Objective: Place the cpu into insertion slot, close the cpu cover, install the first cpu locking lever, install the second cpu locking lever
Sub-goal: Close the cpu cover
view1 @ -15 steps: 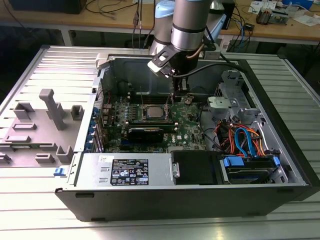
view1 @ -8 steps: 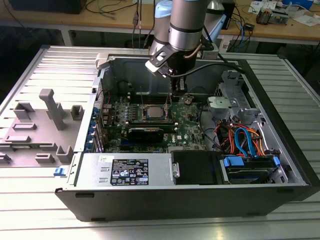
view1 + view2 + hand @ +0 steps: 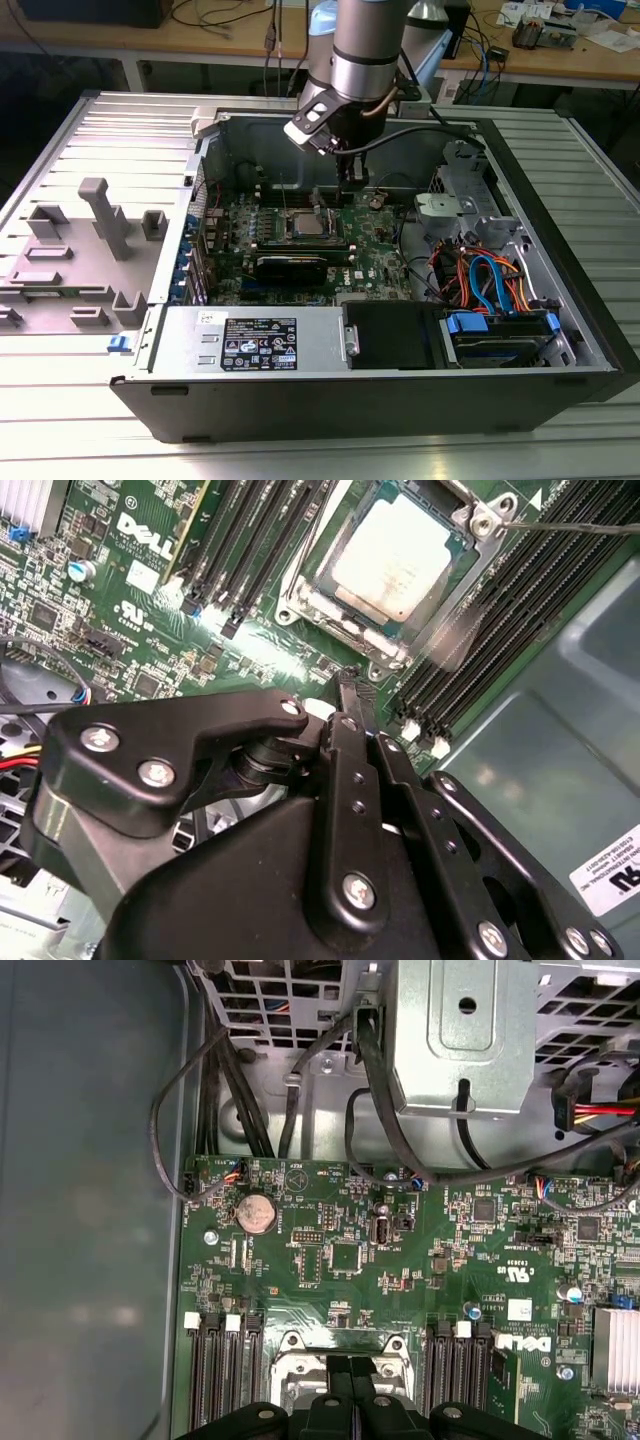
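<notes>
Hand (image 3: 352, 687), closed empty, hangs just beside the insertion slot (image 3: 340, 618) edge, cpu (image 3: 390, 558) seated.

In the first wrist view you lose most of the insertion slot (image 3: 340, 1345): the jaws cover its middle, and the picture's edge cuts off the rest. In the second wrist view the cpu cover (image 3: 330, 615) beyond the jaws' tips runs off the edge, as does a thin locking lever (image 3: 570, 523). The motherboard (image 3: 150, 630) under the jaws is hidden. In the exterior view, the cpu (image 3: 305, 222) just beside the jaws is too small for you to judge how the cover sits.
</notes>
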Robot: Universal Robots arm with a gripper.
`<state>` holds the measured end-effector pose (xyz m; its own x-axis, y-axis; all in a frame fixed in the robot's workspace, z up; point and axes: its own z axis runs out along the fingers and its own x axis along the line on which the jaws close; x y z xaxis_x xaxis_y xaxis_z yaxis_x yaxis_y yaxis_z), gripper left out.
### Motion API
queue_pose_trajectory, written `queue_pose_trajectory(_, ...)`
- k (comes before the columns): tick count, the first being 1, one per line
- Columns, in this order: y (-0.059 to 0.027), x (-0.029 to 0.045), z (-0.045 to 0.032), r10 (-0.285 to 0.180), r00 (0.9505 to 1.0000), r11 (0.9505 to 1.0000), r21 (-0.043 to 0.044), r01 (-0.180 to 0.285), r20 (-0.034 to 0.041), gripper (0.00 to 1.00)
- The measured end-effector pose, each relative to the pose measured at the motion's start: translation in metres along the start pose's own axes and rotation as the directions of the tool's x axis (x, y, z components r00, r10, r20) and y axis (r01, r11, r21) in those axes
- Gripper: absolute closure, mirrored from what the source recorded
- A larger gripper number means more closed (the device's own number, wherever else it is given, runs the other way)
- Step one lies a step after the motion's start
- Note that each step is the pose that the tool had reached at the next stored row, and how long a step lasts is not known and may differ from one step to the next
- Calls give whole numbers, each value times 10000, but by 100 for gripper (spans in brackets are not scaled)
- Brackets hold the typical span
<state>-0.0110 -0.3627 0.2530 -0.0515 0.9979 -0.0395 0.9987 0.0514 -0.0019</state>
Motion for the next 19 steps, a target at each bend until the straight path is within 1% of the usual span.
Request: queue_pose_trajectory(19, -68, 4, 5, -2, 10000, 10000, -1, 2, -1, 89)
